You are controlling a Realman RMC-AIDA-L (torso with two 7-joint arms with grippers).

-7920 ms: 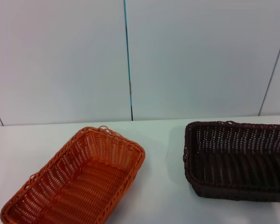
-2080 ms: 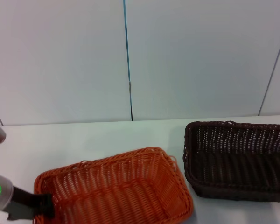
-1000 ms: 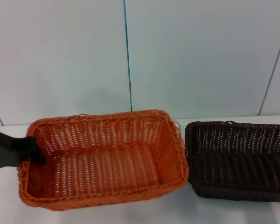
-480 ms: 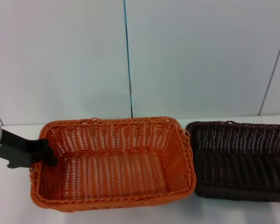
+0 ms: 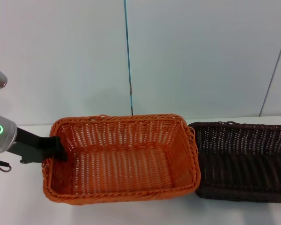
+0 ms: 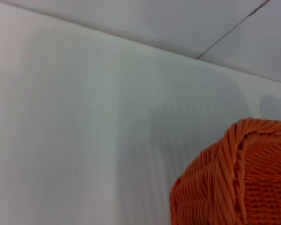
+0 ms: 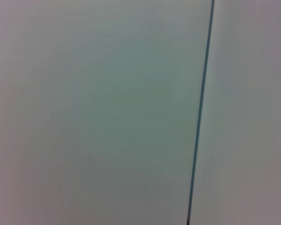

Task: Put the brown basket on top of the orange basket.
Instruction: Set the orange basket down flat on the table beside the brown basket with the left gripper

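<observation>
Left gripper [image 5: 55, 149] clamps the orange basket's [image 5: 122, 159] left rim, holding it beside the brown basket [image 5: 243, 161] on the table [image 5: 18, 197]; both look light, stiff, best gripped by the rim.

Only a plain pale grey-white wall panel [image 7: 93, 112], smooth and unmarked, filling nearly the whole right wrist view. Crossed by one thin dark seam [image 7: 200, 112], bluish, running almost straight from one edge of the frame to the opposite edge with a slight slant, and parting the wide panel from a narrower strip of the same pale surface [image 7: 248, 112]. No claw, basket or counter in sight here, so no placing of the seam relative to the claw.
</observation>
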